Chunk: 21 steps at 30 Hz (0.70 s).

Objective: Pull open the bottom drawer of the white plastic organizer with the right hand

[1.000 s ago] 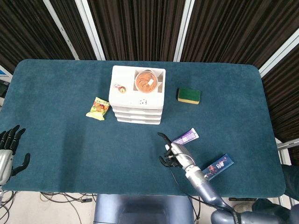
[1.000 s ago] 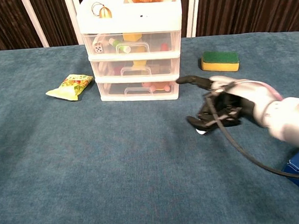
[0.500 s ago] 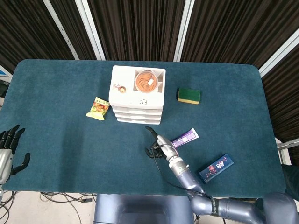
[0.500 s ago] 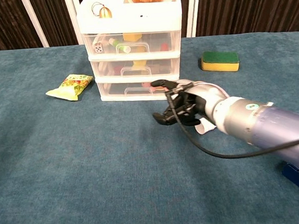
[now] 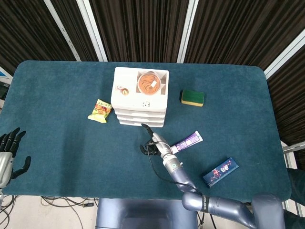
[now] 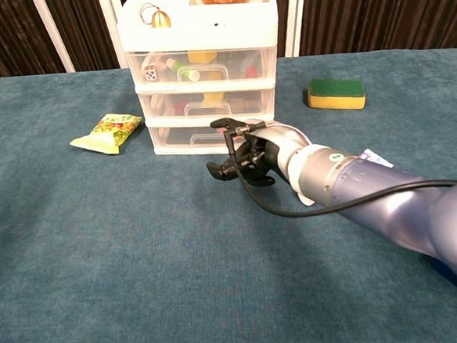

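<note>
The white plastic organizer (image 5: 140, 101) (image 6: 197, 23) stands mid-table with three clear drawers, all closed. Its bottom drawer (image 6: 181, 139) shows small items inside. My right hand (image 5: 150, 140) (image 6: 243, 151) hovers just in front of that drawer's right half. It holds nothing, with one finger stretched up toward the drawer front and the others curled below it. Whether the fingertip touches the drawer cannot be told. My left hand (image 5: 9, 153) rests off the table's near left corner with its fingers spread, seen only in the head view.
A yellow-green snack packet (image 5: 100, 110) (image 6: 106, 131) lies left of the organizer. A green-and-yellow sponge (image 5: 192, 97) (image 6: 336, 92) sits to its right. A purple bar (image 5: 187, 141) and a blue bar (image 5: 220, 171) lie near my right arm. An orange bowl (image 5: 150, 83) sits on the organizer.
My right hand has travelled left and away from me, from beside the purple bar to just in front of the bottom drawer. The left hand and the drawers are unchanged.
</note>
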Motion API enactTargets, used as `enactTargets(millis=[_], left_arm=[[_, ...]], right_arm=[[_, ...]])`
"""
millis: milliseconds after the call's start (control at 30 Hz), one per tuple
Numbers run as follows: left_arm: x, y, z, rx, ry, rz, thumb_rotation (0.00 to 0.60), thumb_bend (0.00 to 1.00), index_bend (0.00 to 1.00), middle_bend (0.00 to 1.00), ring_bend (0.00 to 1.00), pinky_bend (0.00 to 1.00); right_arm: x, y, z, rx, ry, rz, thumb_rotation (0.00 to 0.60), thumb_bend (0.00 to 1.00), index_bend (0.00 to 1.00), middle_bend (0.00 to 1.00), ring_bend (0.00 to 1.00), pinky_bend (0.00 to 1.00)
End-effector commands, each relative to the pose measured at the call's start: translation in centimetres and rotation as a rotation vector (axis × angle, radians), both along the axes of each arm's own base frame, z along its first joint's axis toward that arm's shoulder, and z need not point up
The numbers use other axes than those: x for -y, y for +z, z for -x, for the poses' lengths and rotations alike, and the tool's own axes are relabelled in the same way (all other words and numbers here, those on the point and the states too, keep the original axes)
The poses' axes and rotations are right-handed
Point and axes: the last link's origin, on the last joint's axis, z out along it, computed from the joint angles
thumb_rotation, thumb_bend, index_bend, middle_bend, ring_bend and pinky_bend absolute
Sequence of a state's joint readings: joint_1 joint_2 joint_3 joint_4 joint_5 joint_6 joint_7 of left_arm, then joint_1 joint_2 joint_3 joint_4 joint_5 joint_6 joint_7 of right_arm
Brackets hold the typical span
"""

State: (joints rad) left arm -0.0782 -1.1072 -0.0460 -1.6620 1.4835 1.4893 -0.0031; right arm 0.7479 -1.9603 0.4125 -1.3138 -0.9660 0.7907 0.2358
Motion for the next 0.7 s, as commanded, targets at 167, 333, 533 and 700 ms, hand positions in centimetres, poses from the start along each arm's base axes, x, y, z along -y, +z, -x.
enactTargets(millis=[167, 333, 533, 700], left_arm=[[-0.2, 0.1, 0.0, 0.001, 0.005, -0.002, 0.600, 0.44, 0.03, 0.01, 0.00, 0.00], [-0.2, 0.2, 0.1, 0.003, 0.010, -0.004, 0.600, 0.44, 0.03, 0.01, 0.00, 0.00], [-0.1, 0.1, 0.1, 0.002, 0.010, -0.002, 0.600, 0.44, 0.03, 0.01, 0.00, 0.00], [-0.1, 0.1, 0.1, 0.002, 0.010, 0.000, 0.600, 0.44, 0.03, 0.01, 0.00, 0.00]], right_arm=[[1.0, -0.1, -0.5, 0.046, -0.039, 0.017, 0.600, 0.60, 0.00, 0.99, 1.00, 1.00], [1.3, -0.4, -1.4, 0.064, -0.027, 0.031, 0.600, 0.61, 0.00, 0.99, 1.00, 1.00], [1.1, -0.8, -1.8, 0.069, -0.019, 0.026, 0.600, 0.61, 0.00, 0.99, 1.00, 1.00], [1.1, -1.1, -2.1, 0.069, -0.017, 0.025, 0.600, 0.61, 0.00, 0.99, 1.00, 1.00]])
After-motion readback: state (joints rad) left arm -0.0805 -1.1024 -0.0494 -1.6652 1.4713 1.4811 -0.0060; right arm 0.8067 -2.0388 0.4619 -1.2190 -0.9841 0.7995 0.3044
